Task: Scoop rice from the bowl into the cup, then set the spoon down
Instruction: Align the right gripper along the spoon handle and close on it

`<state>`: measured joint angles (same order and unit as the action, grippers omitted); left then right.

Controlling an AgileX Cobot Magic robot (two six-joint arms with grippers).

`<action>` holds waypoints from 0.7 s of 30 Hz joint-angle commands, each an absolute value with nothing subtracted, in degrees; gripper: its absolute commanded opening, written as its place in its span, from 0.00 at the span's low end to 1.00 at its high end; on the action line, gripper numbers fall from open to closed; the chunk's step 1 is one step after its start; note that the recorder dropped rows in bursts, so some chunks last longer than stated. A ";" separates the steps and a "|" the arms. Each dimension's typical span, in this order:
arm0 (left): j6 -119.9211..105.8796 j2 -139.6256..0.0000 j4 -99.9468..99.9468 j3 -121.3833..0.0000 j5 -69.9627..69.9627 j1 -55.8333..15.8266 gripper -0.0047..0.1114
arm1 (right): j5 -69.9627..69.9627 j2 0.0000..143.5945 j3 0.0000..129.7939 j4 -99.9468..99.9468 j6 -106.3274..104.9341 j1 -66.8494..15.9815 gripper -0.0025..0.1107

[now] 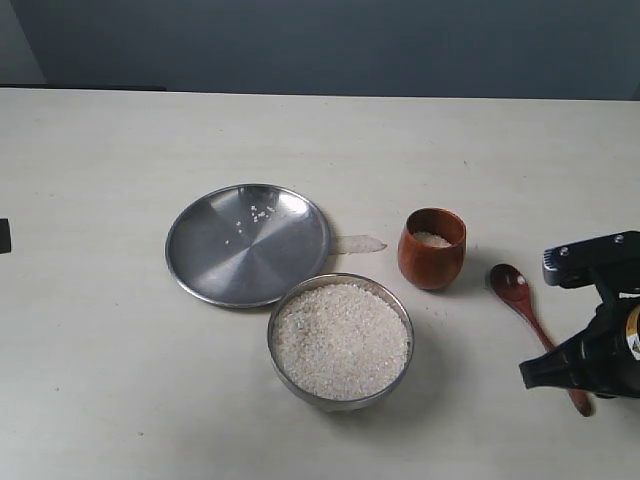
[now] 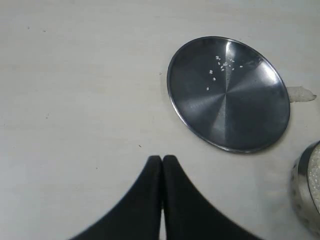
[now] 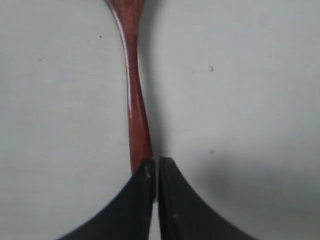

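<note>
The right claw [image 3: 155, 163] is hanging low over the table [image 1: 100, 380], its two black fingers pressed almost together with only a sliver between them. The spoon [image 3: 134, 100] is running its handle out from under the fingertips, straight ahead of the claw. From the wrist view I cannot tell whether the fingers are touching the wood. The exterior view is showing more: the spoon is lying flat, its tail end poking out behind the claw and its round head ahead. Beyond the head the cup [image 1: 432, 255] is standing upright, holding a little rice [image 1: 432, 239]. Farther out, the bowl [image 1: 292, 385] is sitting heaped with more grains, just beside the plate [image 1: 250, 255]. Only its own wrist view is showing the left claw [image 2: 162, 159], tips meeting, hovering over bare table with the plate ahead of it.
</note>
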<state>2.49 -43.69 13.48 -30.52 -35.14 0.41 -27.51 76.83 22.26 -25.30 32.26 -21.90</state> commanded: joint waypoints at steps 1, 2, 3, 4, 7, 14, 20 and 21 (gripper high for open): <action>2.35 -43.82 13.21 -30.77 -34.75 0.48 0.04 | -25.98 78.66 22.59 -24.92 31.31 -21.72 0.29; 2.35 -43.82 13.21 -30.77 -34.75 0.48 0.04 | -25.68 78.95 22.59 -24.92 31.31 -21.72 0.34; 2.35 -43.82 13.21 -30.77 -34.75 0.48 0.04 | -25.30 79.20 22.59 -24.92 31.31 -21.72 0.39; 2.35 -43.82 13.21 -30.77 -34.75 0.48 0.04 | -24.86 79.33 22.59 -24.92 31.31 -21.72 0.42; 2.35 -43.82 13.21 -30.77 -34.75 0.48 0.04 | -23.75 80.27 22.59 -25.16 31.31 -21.72 0.41; 2.35 -43.82 13.21 -30.77 -34.62 0.48 0.04 | -21.82 83.33 22.59 -28.03 31.31 -21.72 0.30; 2.35 -43.82 13.21 -30.77 -34.62 0.48 0.04 | -20.63 85.19 22.59 -29.00 32.00 -21.72 0.30; 2.35 -43.82 13.21 -30.77 -34.62 0.48 0.04 | -20.63 85.42 22.59 -29.24 32.00 -21.72 0.30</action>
<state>2.49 -43.69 13.48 -30.52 -35.14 0.41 -21.04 84.85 22.35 -28.34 31.91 -21.90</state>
